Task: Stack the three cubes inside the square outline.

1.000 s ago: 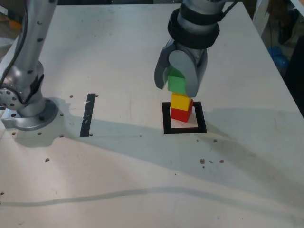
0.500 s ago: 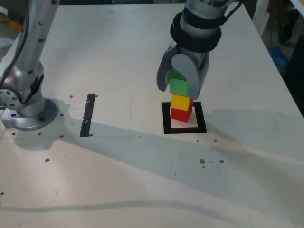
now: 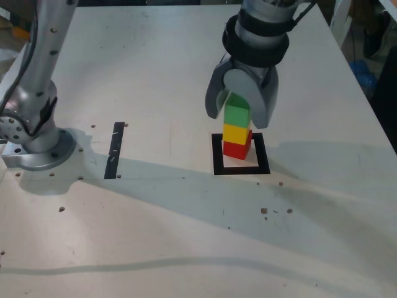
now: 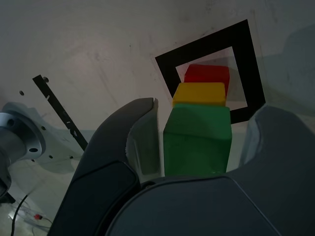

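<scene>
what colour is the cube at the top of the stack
Green, clearest in the wrist view.

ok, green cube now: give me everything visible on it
The green cube is a small block in solid, plain green, its material not certain, with flat faces and fairly crisp edges. It sits upright as the top of the stack, on the yellow cube, with the red cube lowest. The gripper is open around it, with a gap showing on both sides in the wrist view. Its underside is hidden.
</scene>
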